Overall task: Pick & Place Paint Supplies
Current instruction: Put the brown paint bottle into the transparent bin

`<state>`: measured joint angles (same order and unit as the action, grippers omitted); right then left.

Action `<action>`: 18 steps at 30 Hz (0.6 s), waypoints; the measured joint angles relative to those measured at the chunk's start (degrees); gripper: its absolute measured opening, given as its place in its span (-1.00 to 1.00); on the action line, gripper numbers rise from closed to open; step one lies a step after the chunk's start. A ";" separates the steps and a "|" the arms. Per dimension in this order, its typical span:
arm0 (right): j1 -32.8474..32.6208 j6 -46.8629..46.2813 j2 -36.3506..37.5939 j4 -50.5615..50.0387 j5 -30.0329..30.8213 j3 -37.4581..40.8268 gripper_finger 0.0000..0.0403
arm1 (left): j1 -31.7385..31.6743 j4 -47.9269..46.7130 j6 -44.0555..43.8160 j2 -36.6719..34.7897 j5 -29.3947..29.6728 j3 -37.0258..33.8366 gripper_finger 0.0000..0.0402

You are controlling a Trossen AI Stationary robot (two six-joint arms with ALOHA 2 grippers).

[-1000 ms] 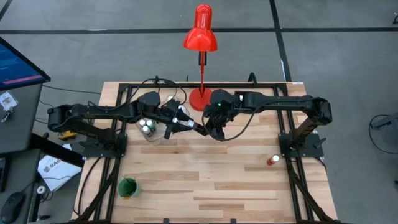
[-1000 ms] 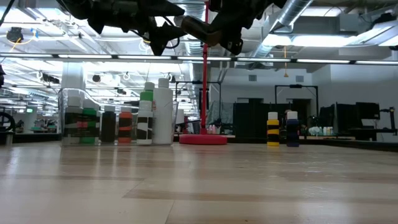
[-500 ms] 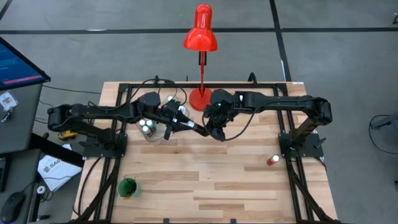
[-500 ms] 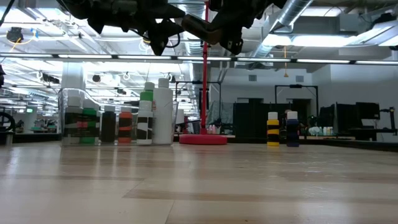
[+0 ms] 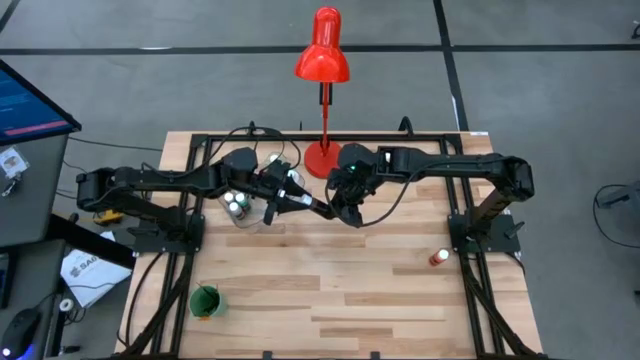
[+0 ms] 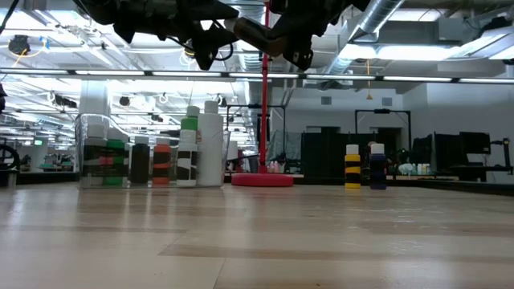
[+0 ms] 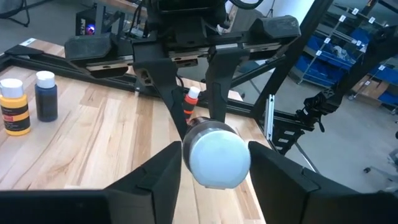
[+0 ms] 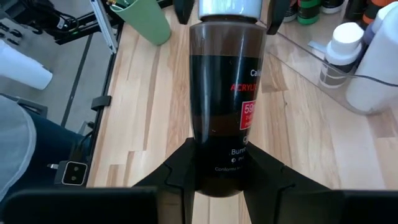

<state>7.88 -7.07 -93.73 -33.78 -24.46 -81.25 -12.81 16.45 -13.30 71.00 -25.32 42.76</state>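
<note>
Change since a second ago: almost nothing – both arms hold the same mid-air pose above the back middle of the table; only the left fingers shift slightly around the cap.
Held item: brown paint bottle with a white cap (image 8: 226,93) – lying roughly level in the air, stretched between the two grippers, well above the pale wooden tabletop (image 5: 330,290).
Right gripper (image 8: 217,163): clamped on the bottle's base end, one dark finger on each side of the label.
Left gripper (image 7: 214,155): fingers to either side of the white cap, very near it; whether they press on it or stand just off, I cannot tell.
Clear storage box (image 6: 148,156): below and to the left gripper's outer side, on the table, holding upright bottles with green, orange and dark bands plus a taller white one.
Loose bottles: yellow-and-black bottle (image 7: 12,107) and dark blue bottle (image 7: 46,95), side by side, well beyond the right gripper; small red bottle with white cap (image 5: 437,258) near the right arm's base.
Green cup (image 5: 205,300): near the table's front left corner, far from both grippers.
Red desk lamp (image 5: 322,90): its round base just behind the grippers.
</note>
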 joint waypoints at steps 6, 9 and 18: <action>-0.07 0.01 -0.36 -0.11 -0.99 0.01 -0.54 | 0.02 0.31 0.00 0.00 -0.49 0.00 -0.28; -0.06 -0.09 -0.37 -0.22 -0.99 0.02 -0.54 | 0.00 0.39 0.02 0.00 -0.57 0.00 -0.42; -0.04 -0.22 -0.37 -0.09 -1.03 0.04 -0.54 | 0.00 0.34 0.00 0.00 -1.11 0.00 -0.44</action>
<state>7.84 -7.29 -94.11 -33.87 -25.50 -81.21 -12.82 16.79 -13.30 71.00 -26.44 42.76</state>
